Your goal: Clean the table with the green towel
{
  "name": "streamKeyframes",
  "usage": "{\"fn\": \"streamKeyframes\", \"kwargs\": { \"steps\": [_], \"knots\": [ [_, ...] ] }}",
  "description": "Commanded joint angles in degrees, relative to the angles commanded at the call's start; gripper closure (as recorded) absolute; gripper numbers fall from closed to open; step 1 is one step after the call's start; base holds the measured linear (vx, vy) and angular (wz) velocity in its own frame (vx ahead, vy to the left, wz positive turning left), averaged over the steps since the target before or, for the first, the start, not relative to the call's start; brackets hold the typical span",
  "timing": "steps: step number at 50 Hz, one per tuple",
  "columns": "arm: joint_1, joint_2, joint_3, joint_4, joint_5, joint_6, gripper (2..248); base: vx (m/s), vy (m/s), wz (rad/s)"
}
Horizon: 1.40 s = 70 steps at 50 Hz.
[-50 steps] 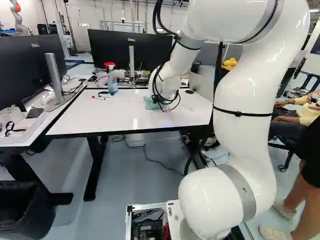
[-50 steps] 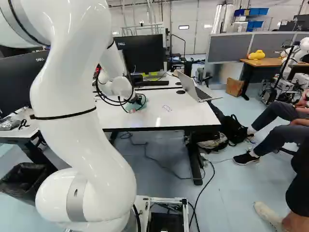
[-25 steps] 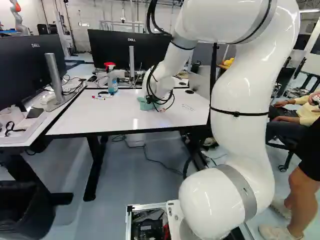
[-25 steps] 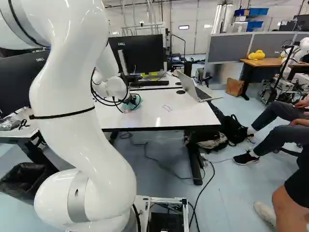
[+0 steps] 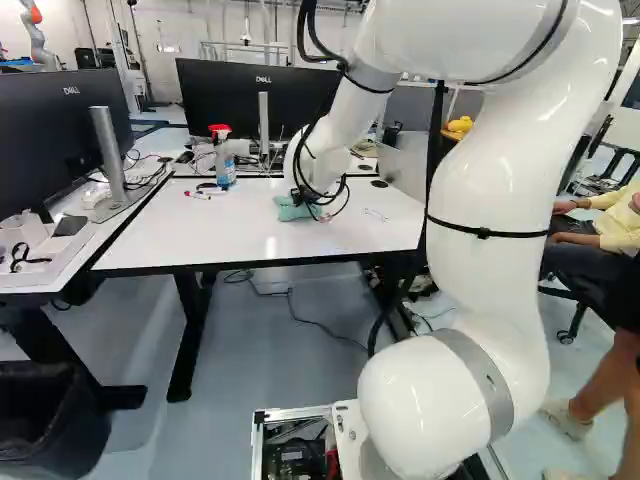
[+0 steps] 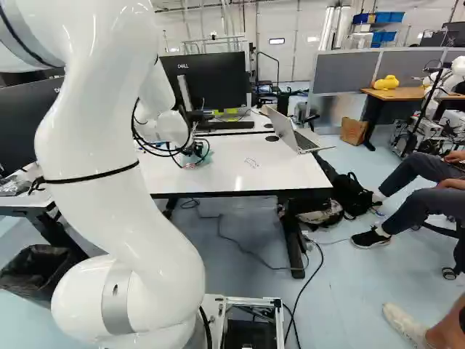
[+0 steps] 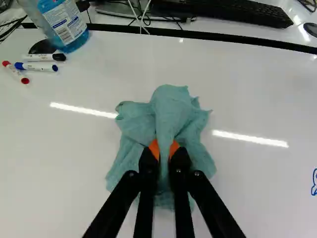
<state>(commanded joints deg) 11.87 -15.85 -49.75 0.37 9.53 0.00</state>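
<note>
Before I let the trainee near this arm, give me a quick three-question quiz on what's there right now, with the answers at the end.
1. True or false: the gripper has the green towel pinched between its fingers.
2. Which stands closest to the markers? A) laptop; B) spray bottle; C) keyboard.
3. How many markers lie on the white table?

Key: 1. True. 2. B. 3. Three.

In the left base view, you find the towel (image 5: 290, 210) on the table (image 5: 165, 240), the markers (image 5: 198, 195) and spray bottle (image 5: 224, 167) to its left, and a monitor (image 5: 225, 105) behind. In the right base view, you locate the laptop (image 6: 281, 129) at the table's right rear.
</note>
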Motion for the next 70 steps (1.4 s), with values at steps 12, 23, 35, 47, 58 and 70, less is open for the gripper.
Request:
{"fn": "streamKeyframes", "kwargs": {
  "steps": [12, 23, 35, 47, 58, 70],
  "knots": [
    [1.2, 1.6, 0.0, 0.0, -2.5, 0.0, 210, 0.0, 0.0, 0.0],
    [3.0, 2.9, -0.2, 0.0, -4.5, 0.0, 210, 0.0, 0.0, 0.0],
    [5.2, 4.1, -0.3, 0.0, -6.6, 0.0, 210, 0.0, 0.0, 0.0],
    [7.3, 4.6, 0.3, 0.0, -7.9, 0.0, 210, 0.0, 0.0, 0.0],
    [7.3, 4.6, 0.3, 0.0, -8.3, 0.0, 210, 0.0, 0.0, 0.0],
    [7.2, 4.6, 0.2, 0.0, -8.3, 0.0, 210, 0.0, 0.0, 0.0]
  ]
}}
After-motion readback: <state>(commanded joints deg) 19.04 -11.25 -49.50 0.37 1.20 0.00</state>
